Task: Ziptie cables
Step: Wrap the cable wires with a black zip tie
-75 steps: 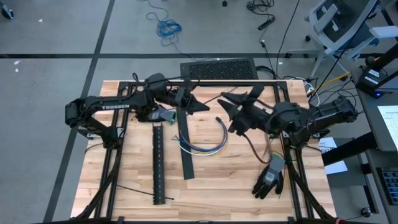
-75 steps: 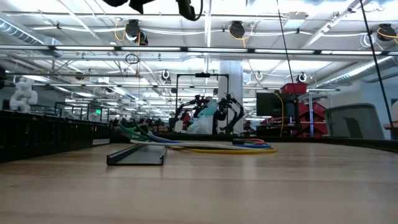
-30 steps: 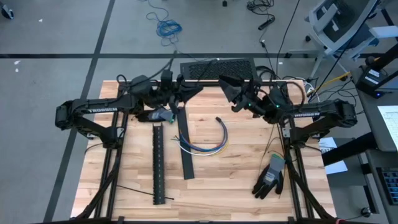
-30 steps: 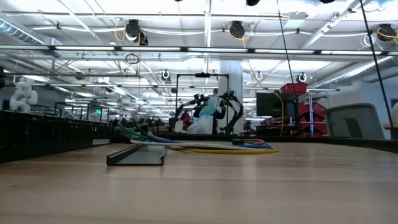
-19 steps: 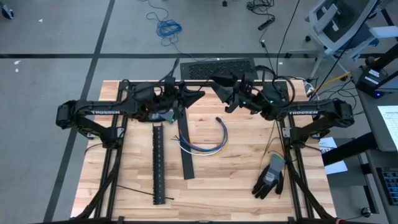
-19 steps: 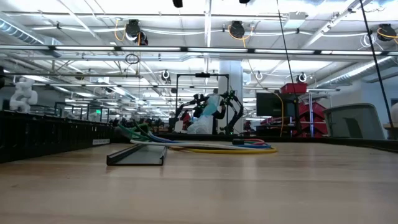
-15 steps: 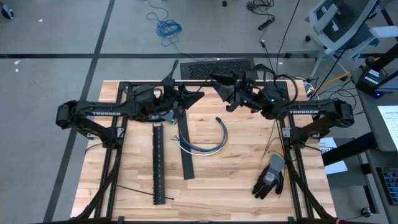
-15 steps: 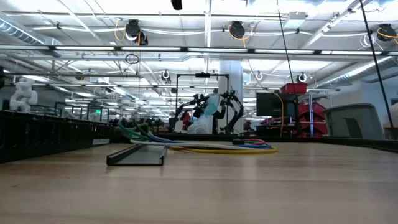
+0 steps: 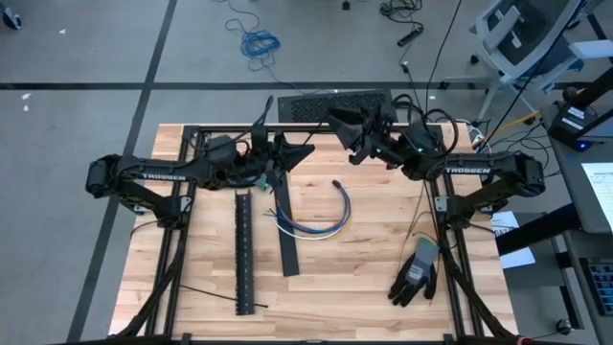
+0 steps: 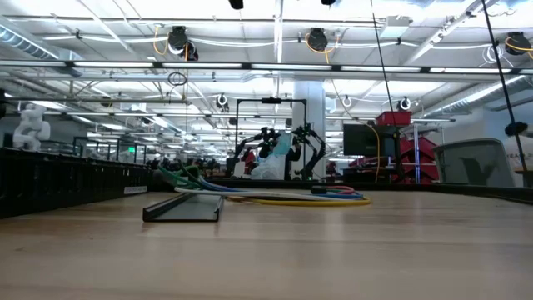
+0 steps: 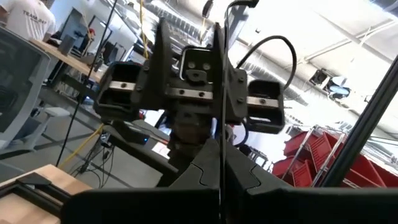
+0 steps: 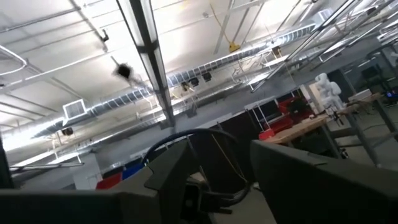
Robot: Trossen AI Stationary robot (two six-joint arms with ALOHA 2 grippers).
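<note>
The cables point(image 9: 316, 218) lie in a curve on the table's middle, blue, white and yellow, their dark connector point(image 9: 337, 184) at the far end; the low view shows the cables point(image 10: 279, 197) flat on the wood. My left gripper point(image 9: 308, 149) is raised above the table's far part and shut on a thin black ziptie point(image 11: 221, 93). My right gripper point(image 9: 343, 129) hovers open just to its right, facing it, and touches nothing. In the left wrist view the right gripper point(image 11: 193, 93) fills the picture behind the ziptie. My left gripper point(image 11: 221, 190) pinches the black ziptie between its two shut fingers. The strip point(image 11: 221, 163) rises straight out of the seam between the fingers and stands lifted clear of the table. Which part of its length is held does not show.
A black channel strip point(image 9: 285, 230) and a perforated black strip point(image 9: 242, 251) lie left of the cables. Another ziptie point(image 9: 206, 294) lies near the near-left corner, a grey glove point(image 9: 416, 273) near the right edge, and a dark mat point(image 9: 335, 103) at the far edge.
My right gripper has moved toward the table's far side, closing in on the left gripper high above the far edge. My left gripper has kept hold of the ziptie and shifted slightly toward the far edge. The cables have not moved.
</note>
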